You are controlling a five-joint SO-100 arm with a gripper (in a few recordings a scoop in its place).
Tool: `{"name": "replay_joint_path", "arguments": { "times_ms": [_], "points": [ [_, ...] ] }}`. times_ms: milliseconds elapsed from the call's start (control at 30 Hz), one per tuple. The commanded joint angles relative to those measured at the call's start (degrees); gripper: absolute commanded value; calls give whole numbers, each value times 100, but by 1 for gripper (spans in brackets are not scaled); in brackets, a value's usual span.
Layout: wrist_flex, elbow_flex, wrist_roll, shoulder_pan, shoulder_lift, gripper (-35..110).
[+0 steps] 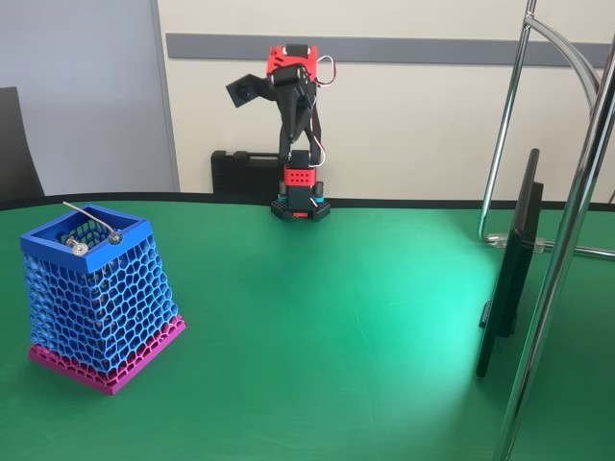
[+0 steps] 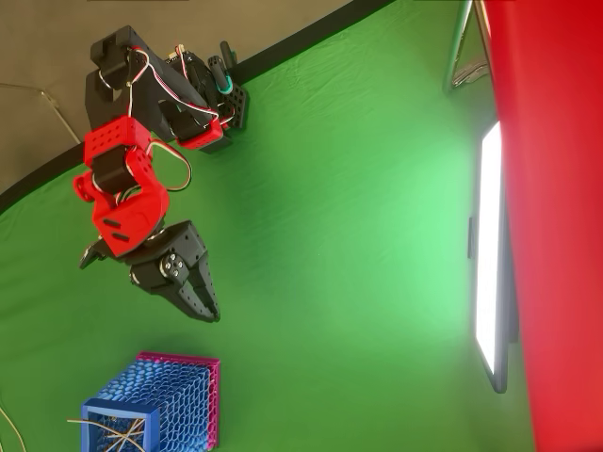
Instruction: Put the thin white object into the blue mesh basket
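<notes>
1. A green cloth covers the counter (image 1: pixel 336 327), with a pale wall behind it, a dark screen (image 1: pixel 509 279) standing edge-on at the right of the fixed view, and chrome tubing (image 1: pixel 567 250) beside it.
2. The blue mesh basket (image 1: pixel 96 303) stands at the counter's left in the fixed view, tilted slightly on its pink base.
3. The thin white object (image 1: pixel 91 221) lies across the basket's rim, its round head near the front edge; it rests on top, not dropped inside, as far as I can judge.
4. It looks light, springy and slippery. A pinch mid-stick should hold best, since the head could roll out.
5. The arm is folded upright over its base, well apart from the basket.
6. The tool (image 2: pixel 203 297) hangs empty, its fingers seemingly pressed together.
</notes>
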Motion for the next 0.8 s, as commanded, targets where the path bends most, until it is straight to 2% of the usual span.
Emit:
{"name": "replay_joint_path", "arguments": {
  "times_ms": [0, 333, 667, 767],
  "points": [
    [-255, 940, -308, -70, 949, 0],
    [-668, 4491, -1143, -176, 3885, 0],
    [316, 6627, -1600, -246, 6583, 0],
    [360, 6908, -1635, -237, 6609, 0]
  ]
}}
